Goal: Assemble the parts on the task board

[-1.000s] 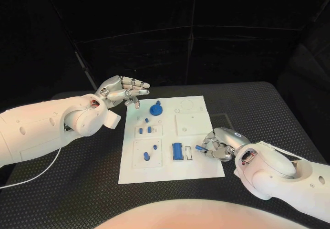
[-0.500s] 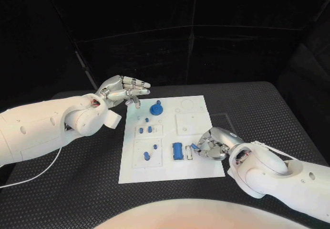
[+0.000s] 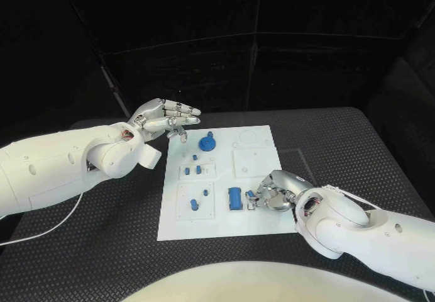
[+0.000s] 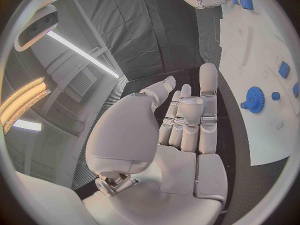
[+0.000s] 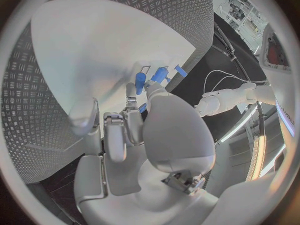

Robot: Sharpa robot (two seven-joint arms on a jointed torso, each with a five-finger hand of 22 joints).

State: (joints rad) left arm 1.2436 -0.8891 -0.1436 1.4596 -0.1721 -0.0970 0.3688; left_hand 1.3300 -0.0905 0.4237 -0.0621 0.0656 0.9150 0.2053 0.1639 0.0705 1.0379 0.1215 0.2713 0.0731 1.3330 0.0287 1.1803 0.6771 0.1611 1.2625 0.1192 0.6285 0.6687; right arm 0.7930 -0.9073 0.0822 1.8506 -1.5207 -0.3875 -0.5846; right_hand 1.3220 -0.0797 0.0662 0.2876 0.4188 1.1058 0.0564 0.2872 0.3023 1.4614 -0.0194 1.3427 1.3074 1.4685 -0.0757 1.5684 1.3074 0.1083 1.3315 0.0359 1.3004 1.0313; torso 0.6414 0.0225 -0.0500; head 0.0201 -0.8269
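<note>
Board (image 3: 258,221) lies mid-table with blue parts on it: a gear (image 3: 207,145) at the far end, small pegs (image 3: 192,170) in the middle, a block (image 3: 235,198) nearer the robot. Right hand (image 3: 275,191) hangs above the board just beside the block, fingers curled round a small blue part (image 3: 250,194) at their tips. Left hand (image 3: 166,119) hangs above the board's far left corner, fingers loosely bent, holding nothing.

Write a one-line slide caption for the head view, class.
Right robot hand pinches a small blue part over the white task board beside a blue block; left robot hand hovers empty.
</note>
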